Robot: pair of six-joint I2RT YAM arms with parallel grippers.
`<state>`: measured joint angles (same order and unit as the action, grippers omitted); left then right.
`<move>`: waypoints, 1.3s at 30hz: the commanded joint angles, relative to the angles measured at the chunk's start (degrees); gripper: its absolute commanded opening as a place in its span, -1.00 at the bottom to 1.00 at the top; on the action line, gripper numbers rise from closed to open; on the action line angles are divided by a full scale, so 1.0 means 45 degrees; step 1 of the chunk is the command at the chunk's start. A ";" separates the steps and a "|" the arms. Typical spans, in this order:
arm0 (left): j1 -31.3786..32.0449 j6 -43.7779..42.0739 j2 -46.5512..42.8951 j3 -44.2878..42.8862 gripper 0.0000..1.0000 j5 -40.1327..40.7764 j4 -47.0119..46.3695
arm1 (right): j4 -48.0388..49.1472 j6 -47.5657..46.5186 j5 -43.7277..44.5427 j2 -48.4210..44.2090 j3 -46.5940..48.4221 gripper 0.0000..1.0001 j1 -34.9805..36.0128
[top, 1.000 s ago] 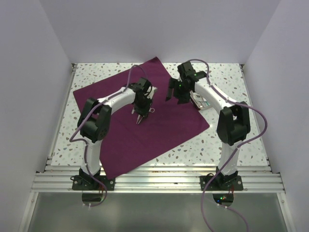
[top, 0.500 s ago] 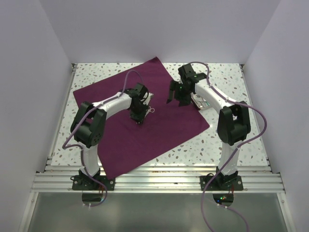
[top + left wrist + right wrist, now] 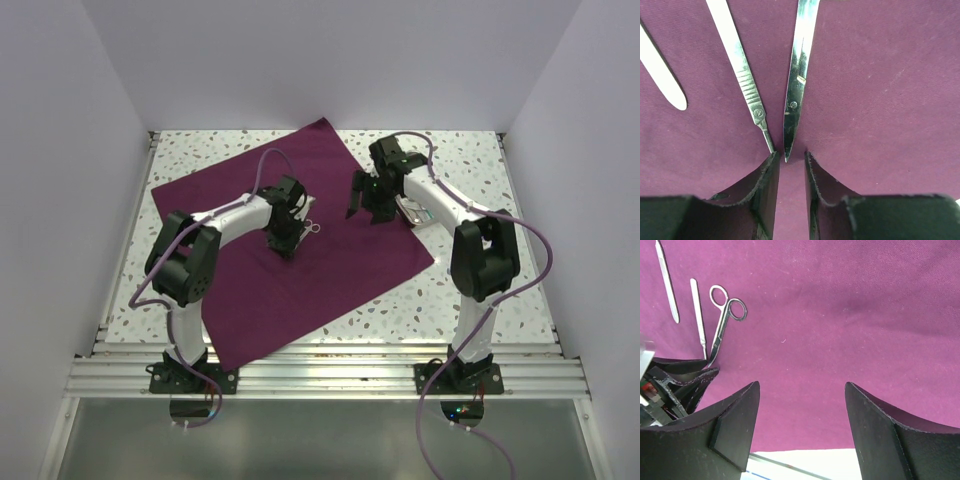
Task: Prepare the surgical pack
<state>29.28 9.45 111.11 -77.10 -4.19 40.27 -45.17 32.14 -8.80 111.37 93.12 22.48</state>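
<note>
On drape, left end effector barely parted at scissors tip; right end effector spread.

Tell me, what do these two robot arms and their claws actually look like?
Both are slim white tubes with chunky black joints: left arm, right arm. A thin purple cable loops along each. They stand on black base plates. Each claw has two black, curved fingers: left claw, right claw. A small green light glows near the right claw.
</note>
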 commanded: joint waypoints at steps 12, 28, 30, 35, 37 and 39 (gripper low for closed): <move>0.0056 0.0165 0.0464 -0.0112 -0.49 -0.0417 -0.0336 | 0.0486 0.0065 -0.0311 -0.0823 -0.0225 0.45 -0.0035; 0.0018 0.0126 0.0954 -0.1362 -1.00 -0.0593 0.0367 | 0.0486 -0.0092 -0.0778 -0.0531 -0.0499 0.46 -0.0015; 0.0037 0.0184 0.0739 -0.1440 -1.00 -0.0749 0.0522 | 0.0661 -0.0014 -0.0896 -0.0492 -0.0479 0.47 0.0043; -0.0060 0.0418 0.0192 -0.1928 -1.00 -0.1916 0.0777 | 0.1441 0.0707 -0.2280 -0.0199 -0.0517 0.55 0.0102; -0.0275 0.0690 0.0133 -0.2104 -1.00 -0.2466 0.0758 | 0.2181 0.1485 -0.2769 -0.0063 -0.0828 0.59 0.0160; -0.0412 0.0789 0.0094 -0.2241 -1.00 -0.3131 0.0699 | 0.2729 0.2054 -0.3297 -0.0004 -0.1063 0.64 0.0297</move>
<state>28.80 11.05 114.87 -84.07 -12.10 42.89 -38.74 35.92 -17.50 111.00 89.91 22.83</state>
